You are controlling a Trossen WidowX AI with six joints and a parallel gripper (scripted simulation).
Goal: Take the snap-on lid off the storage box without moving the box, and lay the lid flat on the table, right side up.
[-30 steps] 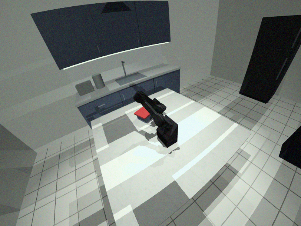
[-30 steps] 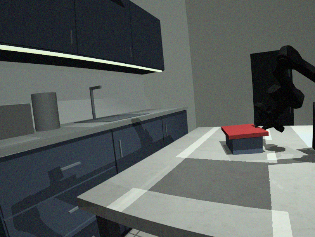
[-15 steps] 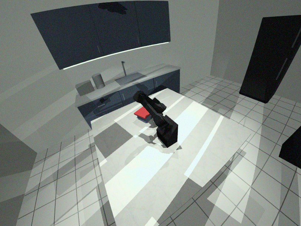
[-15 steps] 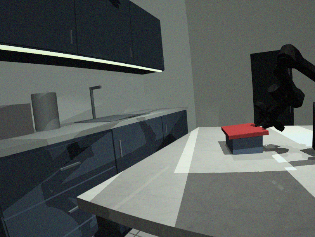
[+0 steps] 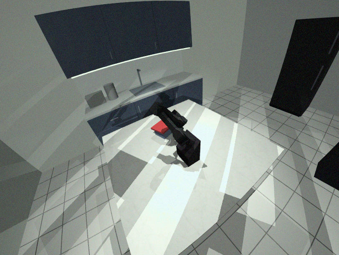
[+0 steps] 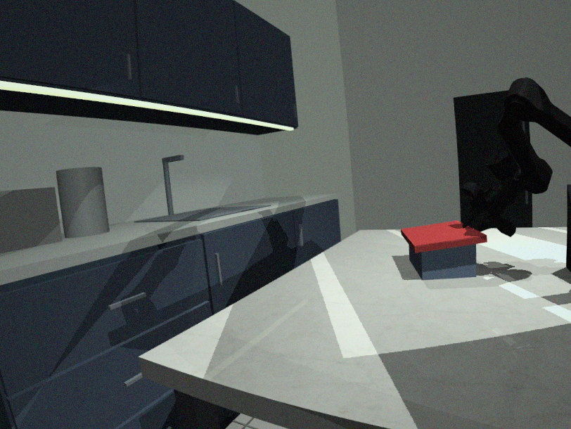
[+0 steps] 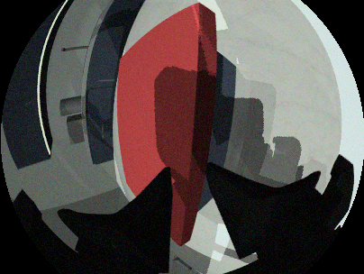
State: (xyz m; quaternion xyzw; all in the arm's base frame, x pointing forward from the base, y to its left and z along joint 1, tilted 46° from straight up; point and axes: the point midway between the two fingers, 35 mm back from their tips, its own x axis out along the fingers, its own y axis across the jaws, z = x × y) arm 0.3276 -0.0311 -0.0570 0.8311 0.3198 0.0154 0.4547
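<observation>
The red lid (image 5: 158,127) (image 6: 436,235) (image 7: 140,104) sits over the blue storage box (image 5: 162,134) (image 6: 447,264) (image 7: 226,81), right side up and tilted slightly, its gripper-side edge a little higher. The box stands on the table (image 5: 175,214) (image 6: 285,341). My gripper (image 6: 470,228) (image 7: 188,169) is shut on the lid's near edge, one finger over the top and the other below the rim. The arm hides the gripper and part of the lid in the top view. Whether the lid is fully free of the box cannot be told.
The counter (image 5: 123,98) (image 6: 138,233) with a faucet (image 5: 139,76) (image 6: 168,184), a grey cylinder (image 5: 110,91) (image 6: 84,202) and a grey block (image 5: 95,99) (image 6: 27,214) stands beyond the table's edge. Shadows and light bands cross the table.
</observation>
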